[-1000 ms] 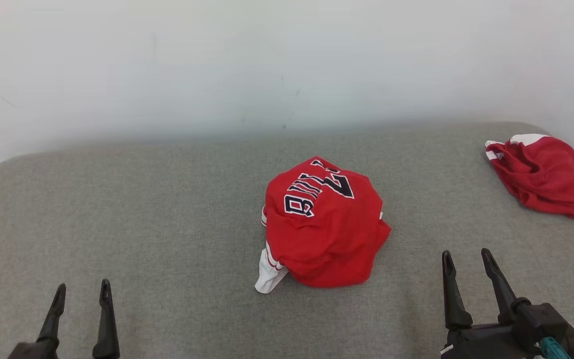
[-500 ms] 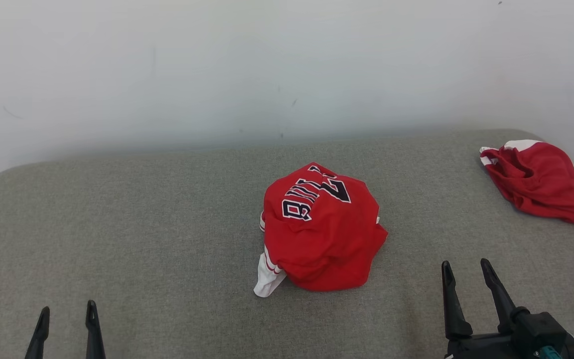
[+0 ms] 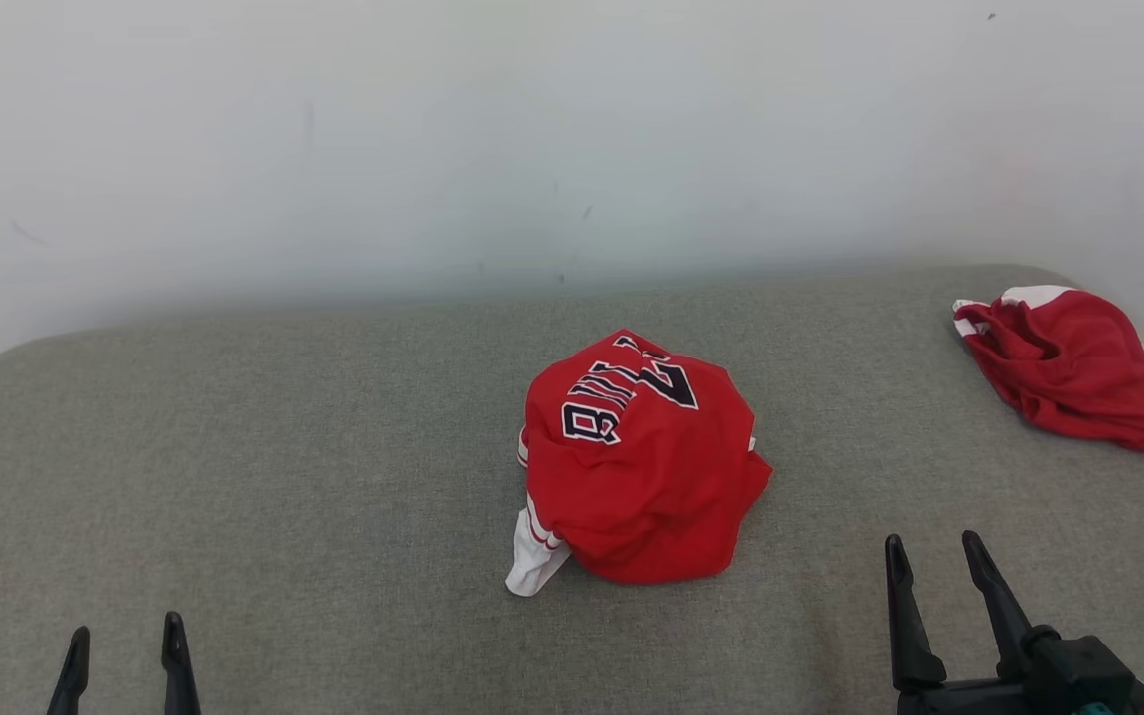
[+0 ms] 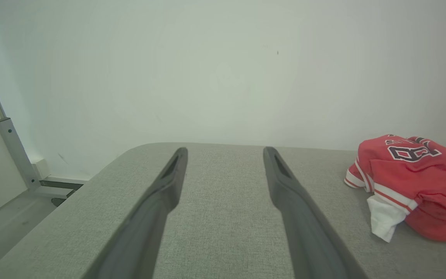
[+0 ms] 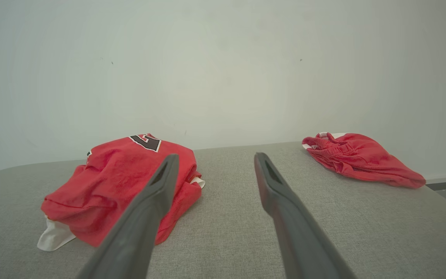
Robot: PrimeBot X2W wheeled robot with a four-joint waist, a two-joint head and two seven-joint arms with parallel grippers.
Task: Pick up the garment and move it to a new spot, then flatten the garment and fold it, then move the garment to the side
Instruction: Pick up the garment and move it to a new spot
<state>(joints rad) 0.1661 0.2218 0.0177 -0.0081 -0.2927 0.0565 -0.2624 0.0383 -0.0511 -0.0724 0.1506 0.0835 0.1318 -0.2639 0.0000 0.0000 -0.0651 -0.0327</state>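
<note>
Head view: left fingers (image 3: pixel 175 667) cropped at edge; garment (image 3: pixel 643 477) lettering crumpled

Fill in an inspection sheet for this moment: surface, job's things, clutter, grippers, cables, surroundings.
Surface: grey fabric-covered table with rounded corners.
Job's things: red jersey with dark lettering, crumpled in a heap mid-table, a white-trimmed part sticking out at its near left; not flattened or folded yet.
Clutter: second red garment, bunched at the far right corner.
Grippers: left gripper open, holding nothing, at the near left; right gripper open, holding nothing, at the near right; both apart from the jersey.
Cables: nothing seen.
Surroundings: plain white wall behind the table; a metal frame off the table's left end.
</note>
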